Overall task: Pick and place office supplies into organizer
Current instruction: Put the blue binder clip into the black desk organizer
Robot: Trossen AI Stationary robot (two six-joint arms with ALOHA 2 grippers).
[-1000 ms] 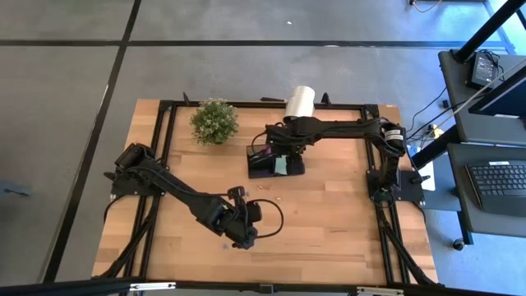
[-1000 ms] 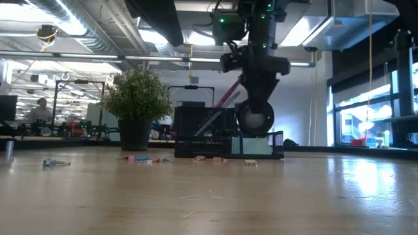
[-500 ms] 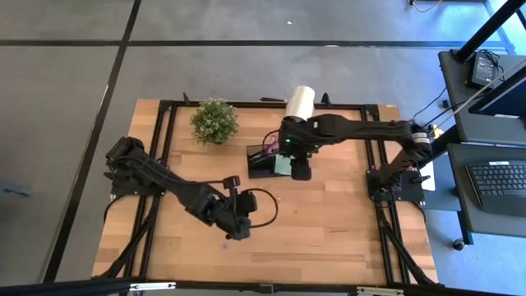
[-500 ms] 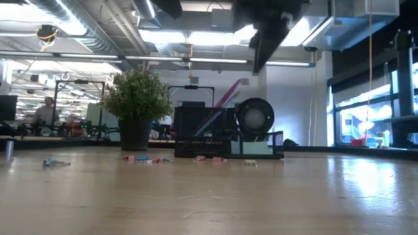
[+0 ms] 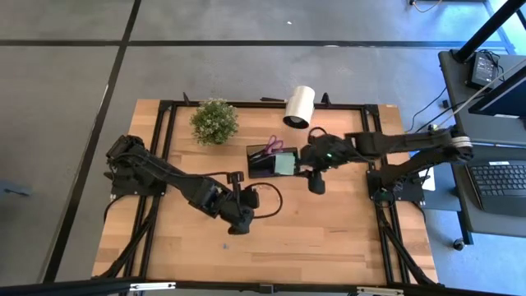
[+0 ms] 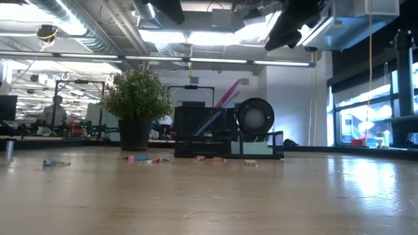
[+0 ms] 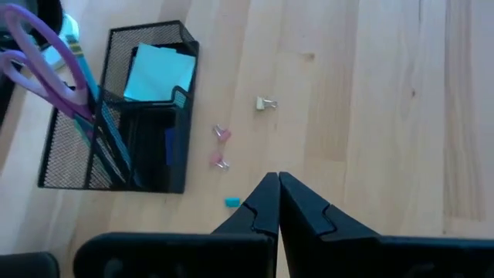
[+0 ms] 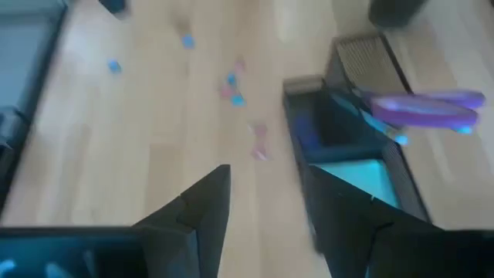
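Right gripper has swung off the organizer — jaws apart, empty; scissors and sticky pad inside. Left gripper, closed on nothing, should open and descend squarely over one small clip — avoid scattering neighbours.

Black mesh organizer holds purple-handled scissors and a light green sticky-note pad. Ahead of the dark left fingers, pink clips dot the pale wooden surface.

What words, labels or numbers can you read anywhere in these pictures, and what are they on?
None can be read.
Sticky-note pad in the organizer: blank face.
Scissors: no marking visible.
Keyboard beside the table: keys too small to read.
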